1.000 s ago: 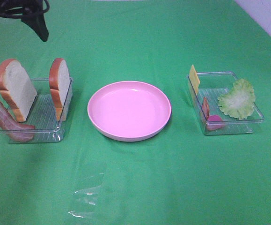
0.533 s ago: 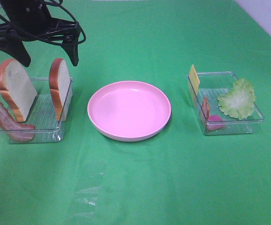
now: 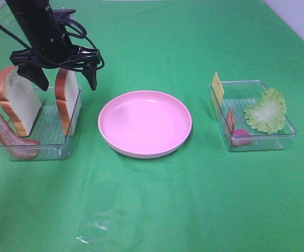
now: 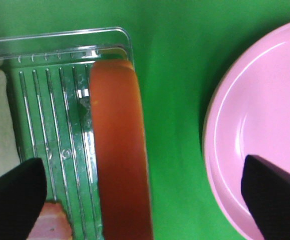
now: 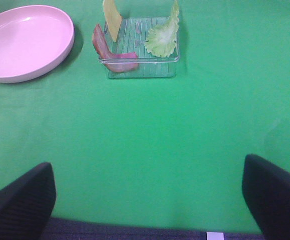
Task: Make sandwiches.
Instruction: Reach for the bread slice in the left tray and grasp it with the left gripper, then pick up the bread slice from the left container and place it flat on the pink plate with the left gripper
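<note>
Two white bread slices with orange-brown crust stand upright in the left clear tray (image 3: 46, 147), one on the left (image 3: 18, 102) and one on the right (image 3: 66, 100). Bacon (image 3: 7, 137) leans at the tray's front left. My left gripper (image 3: 66, 79) is open and straddles the top of the right slice (image 4: 117, 150), one finger on each side, not touching it. The right tray (image 3: 262, 144) holds yellow cheese (image 3: 218, 86), lettuce (image 3: 267, 110) and a bacon strip (image 3: 230, 121). My right gripper (image 5: 147, 164) is open and empty over bare cloth, well short of that tray (image 5: 139, 67).
A round pink plate (image 3: 145, 123) sits between the two trays, just right of the left gripper's outer finger (image 4: 275, 195). A clear plastic film (image 3: 96, 220) lies on the green cloth near the front. A pale wall edge shows at the far right.
My left arm has come down and to the right from the far left corner. Its open fingers now straddle the right bread slice. Nothing else has moved.
</note>
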Robot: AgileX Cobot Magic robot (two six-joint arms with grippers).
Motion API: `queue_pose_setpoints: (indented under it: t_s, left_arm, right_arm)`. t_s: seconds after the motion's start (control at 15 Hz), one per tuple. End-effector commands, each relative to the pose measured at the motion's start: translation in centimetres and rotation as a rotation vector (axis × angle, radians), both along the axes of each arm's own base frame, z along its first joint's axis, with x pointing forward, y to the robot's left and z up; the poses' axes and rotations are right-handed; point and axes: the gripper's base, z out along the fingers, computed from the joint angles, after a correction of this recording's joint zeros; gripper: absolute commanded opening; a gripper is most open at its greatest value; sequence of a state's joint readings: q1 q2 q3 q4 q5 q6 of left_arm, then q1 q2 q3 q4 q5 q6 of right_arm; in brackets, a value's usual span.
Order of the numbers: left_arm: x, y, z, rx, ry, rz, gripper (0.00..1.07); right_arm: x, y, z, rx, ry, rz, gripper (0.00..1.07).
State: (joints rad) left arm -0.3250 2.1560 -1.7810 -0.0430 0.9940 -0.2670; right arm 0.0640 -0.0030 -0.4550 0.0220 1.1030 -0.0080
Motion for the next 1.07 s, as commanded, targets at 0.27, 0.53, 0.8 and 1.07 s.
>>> queue_pose_setpoints:
  t_s: [0.27,0.53,0.8,1.07]
  left_arm:
    - [0.82,0.04,-1.45,0.036,-0.031,0.036,0.85]
    - [0.82,0.00,-1.50,0.032,-0.029,0.038,0.60]
    - [0.45,0.14,-1.57,0.048,0.012,0.037,0.31]
    - [0.19,0.23,-1.45,0.056,0.034,0.037,0.21]
  right_arm:
    - [-0.47,0.00,0.02,0.011,-0.035,-0.008,0.96]
    - [-0.47,0.00,0.02,0.011,-0.035,-0.008,0.96]
    - [-0.47,0.00,0.02,0.011,-0.035,-0.008,0.96]
    - [-0.47,0.00,0.02,0.011,-0.035,-0.008,0.96]
